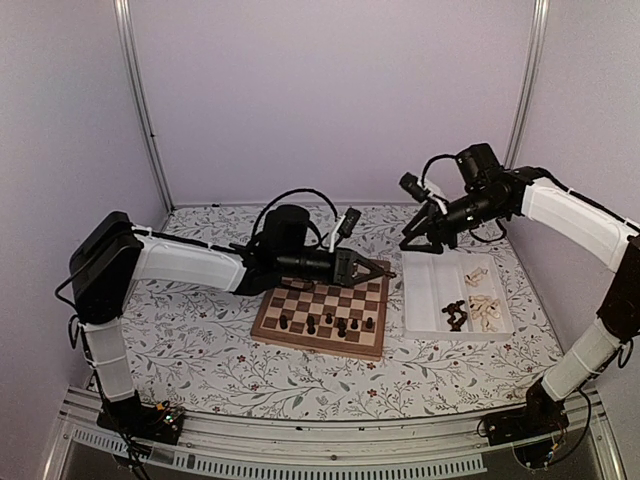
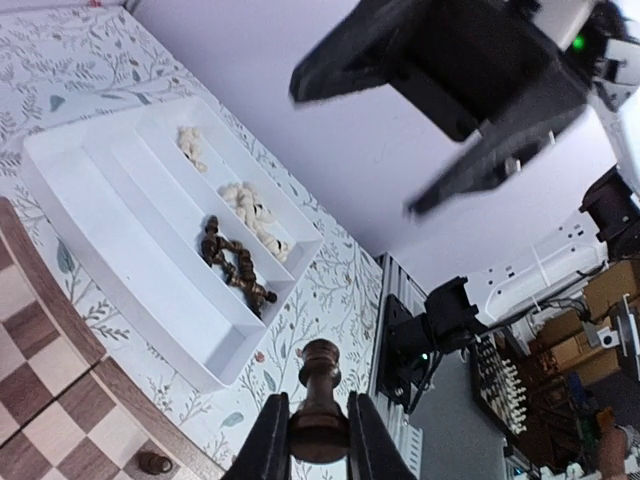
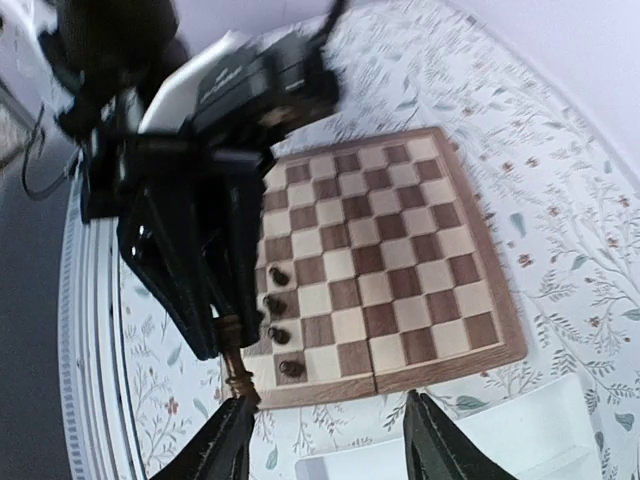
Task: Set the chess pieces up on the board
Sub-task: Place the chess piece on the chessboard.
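Note:
My left gripper (image 1: 380, 270) reaches over the right edge of the board (image 1: 265, 325) and is shut on the base of a dark chess piece (image 2: 320, 395) that points towards the tray. My right gripper (image 1: 412, 240) hovers just right of it. Its jaws stand wide open (image 3: 325, 440), and its left finger (image 3: 225, 445) sits close beside the top of that dark piece (image 3: 236, 368). Several dark pieces (image 1: 311, 325) stand on the board's near rows; they also show as dark pieces (image 3: 280, 335) in the right wrist view.
A white compartment tray (image 1: 420, 300) lies right of the board. It holds loose dark pieces (image 1: 456, 315) and cream pieces (image 1: 485, 310). The floral tablecloth covers the table. Aluminium frame posts stand at the back corners.

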Robot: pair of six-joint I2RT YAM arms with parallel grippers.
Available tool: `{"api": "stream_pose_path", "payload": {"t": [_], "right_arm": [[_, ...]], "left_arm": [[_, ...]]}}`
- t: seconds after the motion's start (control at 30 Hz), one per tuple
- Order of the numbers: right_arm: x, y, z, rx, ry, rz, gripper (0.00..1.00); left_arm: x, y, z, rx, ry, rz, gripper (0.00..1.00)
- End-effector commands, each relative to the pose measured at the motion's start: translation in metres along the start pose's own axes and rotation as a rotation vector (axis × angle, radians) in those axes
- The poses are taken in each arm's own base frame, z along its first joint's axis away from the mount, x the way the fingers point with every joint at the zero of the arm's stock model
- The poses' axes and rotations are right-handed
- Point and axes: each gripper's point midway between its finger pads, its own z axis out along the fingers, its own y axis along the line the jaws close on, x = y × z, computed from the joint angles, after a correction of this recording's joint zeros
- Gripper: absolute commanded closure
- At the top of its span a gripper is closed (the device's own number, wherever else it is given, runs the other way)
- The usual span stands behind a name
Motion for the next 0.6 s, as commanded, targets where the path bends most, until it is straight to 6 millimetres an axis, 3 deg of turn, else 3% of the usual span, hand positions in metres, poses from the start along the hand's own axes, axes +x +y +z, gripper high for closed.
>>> {"api": "stream_pose_path", "payload": {"t": [0.0, 0.2, 0.4, 0.57], "right_arm": [[-0.06, -0.014, -0.064, -0.098, -0.329, 0.146, 0.45], [-0.058, -0.009, -0.048, -0.307, -0.367, 0.318, 0.43], [-0.052, -0.006, -0.04, -0.407, -0.371, 0.421, 0.4], [-0.049, -0.004, -0.036, -0.452, -0.375, 0.442, 0.43]], "left_arm": [[-0.064, -0.035, -0.024, 0.024, -0.297, 0.146, 0.9], [-0.088, -0.044, -0.028, 0.058, -0.466, 0.16, 0.91], [-0.093, -0.044, -0.013, 0.104, -0.485, 0.125, 0.92], [-0.092, -0.044, -0.005, 0.119, -0.474, 0.121, 0.92]]}}
